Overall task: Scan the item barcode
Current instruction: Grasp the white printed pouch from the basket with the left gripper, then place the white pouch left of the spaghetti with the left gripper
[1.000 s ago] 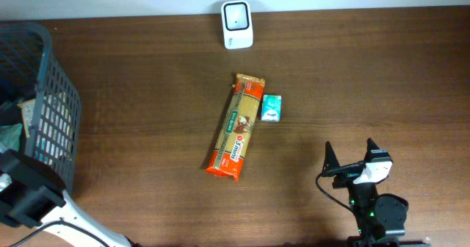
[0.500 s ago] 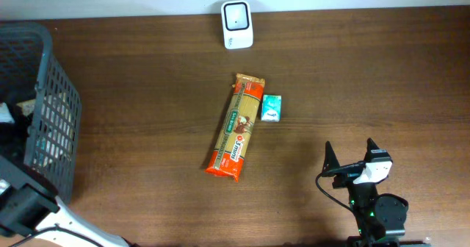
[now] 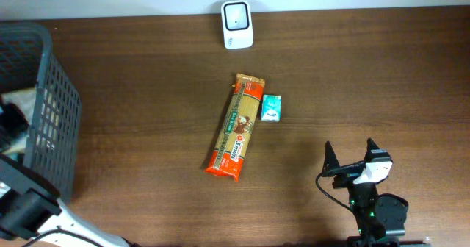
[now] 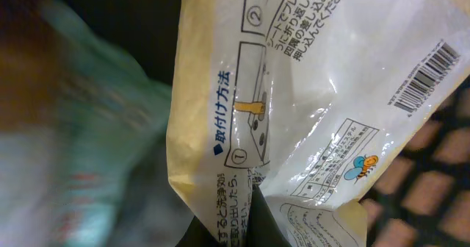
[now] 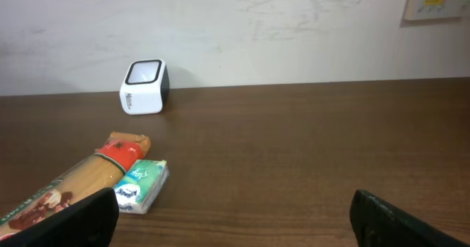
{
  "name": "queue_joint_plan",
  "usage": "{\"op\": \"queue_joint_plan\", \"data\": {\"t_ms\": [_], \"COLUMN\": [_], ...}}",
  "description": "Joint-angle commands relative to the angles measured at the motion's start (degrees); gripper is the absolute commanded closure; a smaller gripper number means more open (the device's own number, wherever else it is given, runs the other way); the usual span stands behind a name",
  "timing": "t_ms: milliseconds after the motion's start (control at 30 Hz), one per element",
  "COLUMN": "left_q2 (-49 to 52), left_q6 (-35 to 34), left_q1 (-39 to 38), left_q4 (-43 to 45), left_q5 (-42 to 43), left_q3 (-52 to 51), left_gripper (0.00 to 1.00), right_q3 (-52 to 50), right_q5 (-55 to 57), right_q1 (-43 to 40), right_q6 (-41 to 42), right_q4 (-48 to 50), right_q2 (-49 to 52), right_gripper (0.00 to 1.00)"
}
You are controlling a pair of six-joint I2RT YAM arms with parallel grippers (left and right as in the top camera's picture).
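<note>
A: What is seen at the left gripper (image 4: 248, 216)?
B: Its two dark fingers (image 4: 220, 232) are pressed tight together. The bottom edge of a yellow and white pouch (image 4: 308, 78) is pinched between them.
A: What is printed on the pouch?
B: Small writing, little drawings and a bee are printed on it. A barcode (image 4: 429, 76) is seen near the top right of the wrist picture, turned toward the camera.
A: Where is the pouch kept?
B: It is held inside the grey basket (image 3: 51, 122) at the left end of the table (image 3: 147, 92). The basket's mesh is seen behind it. A blurred teal thing (image 4: 88, 129) is beside it. It may be another packet, but that cannot be told.
A: And the right gripper (image 3: 351, 157)?
B: Its fingers (image 5: 81, 217) are spread wide apart and nothing is held. It is seen over the near right part of the table.
A: What is laid out on the table?
B: A long pasta pack (image 3: 236, 126) is laid in the middle. A small teal box (image 3: 272, 107) is set just beside its top end. The white scanner (image 3: 237, 24) is stood at the far edge, by the wall (image 5: 294, 34), well apart from the basket.
</note>
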Motion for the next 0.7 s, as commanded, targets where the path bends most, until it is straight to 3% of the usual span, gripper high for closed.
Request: {"op": "queue_joint_plan", "data": {"t_ms": [0, 233, 433, 567, 667], "left_q2": [-10.21, -27.02, -29.16, -28.24, -26.82], "left_q6": [-0.28, -1.44, -1.70, -8.85, -10.49], "left_q1": [-0.07, -5.40, -25.22, -35.36, -42.80], "left_q4": [-0.96, -1.31, -8.59, -8.52, -2.32], "left_q5": [0.17, 3.23, 2.75, -2.08, -2.23], "left_q3": [7.87, 8.66, 8.46, 0.46, -13.16], "left_gripper": [1.00, 1.00, 1.00, 1.00, 1.00], "right_q3": [-0.48, -0.48, -0.48, -0.48, -0.48], "right_q5": [0.52, 0.50, 0.50, 0.52, 0.52], "right_q1": [-0.37, -0.37, -0.37, -0.37, -0.37], "right_q6": [0.00, 0.00, 0.00, 0.00, 0.00], "right_q4": [-0.04, -0.04, -0.04, -0.04, -0.04], "right_q2": [-0.26, -0.26, -0.26, -0.26, -0.26], "right_gripper": [0.02, 0.01, 0.01, 0.01, 0.01]}}
